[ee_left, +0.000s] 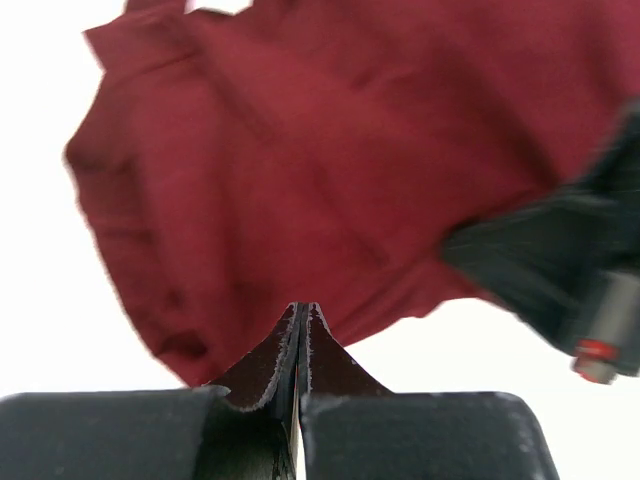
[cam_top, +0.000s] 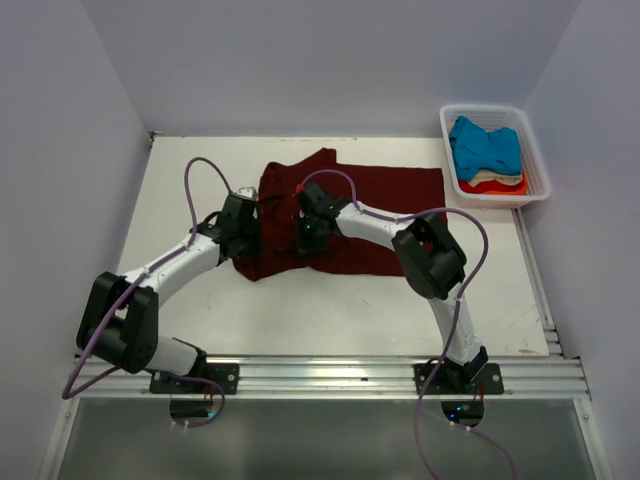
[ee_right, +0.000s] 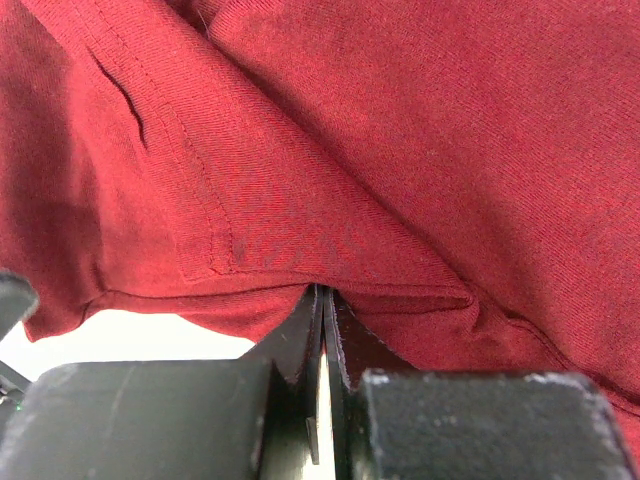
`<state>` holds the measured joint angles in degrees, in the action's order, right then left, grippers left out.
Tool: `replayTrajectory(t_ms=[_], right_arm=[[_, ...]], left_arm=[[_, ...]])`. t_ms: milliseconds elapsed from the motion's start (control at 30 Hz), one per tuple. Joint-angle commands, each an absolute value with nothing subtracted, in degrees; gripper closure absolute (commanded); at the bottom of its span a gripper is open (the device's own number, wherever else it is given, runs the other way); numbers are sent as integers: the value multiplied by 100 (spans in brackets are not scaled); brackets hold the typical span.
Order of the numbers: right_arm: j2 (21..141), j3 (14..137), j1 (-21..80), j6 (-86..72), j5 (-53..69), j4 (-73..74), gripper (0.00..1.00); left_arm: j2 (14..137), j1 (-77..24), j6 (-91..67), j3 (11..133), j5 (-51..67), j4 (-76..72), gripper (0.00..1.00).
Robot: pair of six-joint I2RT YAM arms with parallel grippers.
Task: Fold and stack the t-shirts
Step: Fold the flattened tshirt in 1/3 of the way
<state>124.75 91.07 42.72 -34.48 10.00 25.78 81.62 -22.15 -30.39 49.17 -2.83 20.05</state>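
Since both arms sit at the near edge of the dark maroon t-shirt, the step in hand looks like taking that edge up for a first fold. It will go best if the two lift together and carry the hem straight toward the far side, keeping the cloth taut between them so it does not bunch.

On the left, the left arm folds back at its elbow near the desk's near-left side. Its forearm reaches far and rightward to the shirt's near-left corner. The left gripper has its fingers pressed together with the tips right at the cloth's edge. Whether a fold is caught between them I cannot tell.

The shirt lies spread flat across the far middle of the desk, with its left part rumpled.

Further right, the right gripper is also pressed together, its tips tucked under the stitched hem. Cloth drapes over them, but a firm pinch is not clear, so the hold is worth checking before any lift. The right arm rises from its near-right base to a bent elbow, then stretches leftward, low over the shirt.

At the far right, the white basket holds the blue t-shirt on top of the others.
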Motion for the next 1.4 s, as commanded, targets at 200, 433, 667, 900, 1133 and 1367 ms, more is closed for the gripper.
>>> replayTrajectory(t_ms=[200,433,667,900,1133,1367], right_arm=[[12841,9000,4192,-3243,404,3375,100],[12841,8868,4131,-3217,422,3296,100],[12858,8851,4131,-3225,457,3278,100],[12823,8798,4113,-3217,457,3234,100],[12814,8798,4122,-3217,466,3226,100],[12788,8815,4122,-3225,439,3261,100]], left_arm=[[8437,-2206,-3137,4957,-1055,2856,100],[8464,-2066,-3418,4773,-1503,3216,100],[8526,-1653,-3822,4421,-1678,3392,100],[7841,-1468,-3955,4447,-1627,3340,100],[7057,-1828,-3472,4816,-659,2646,100],[7865,-1898,-3217,4712,332,2383,100]])
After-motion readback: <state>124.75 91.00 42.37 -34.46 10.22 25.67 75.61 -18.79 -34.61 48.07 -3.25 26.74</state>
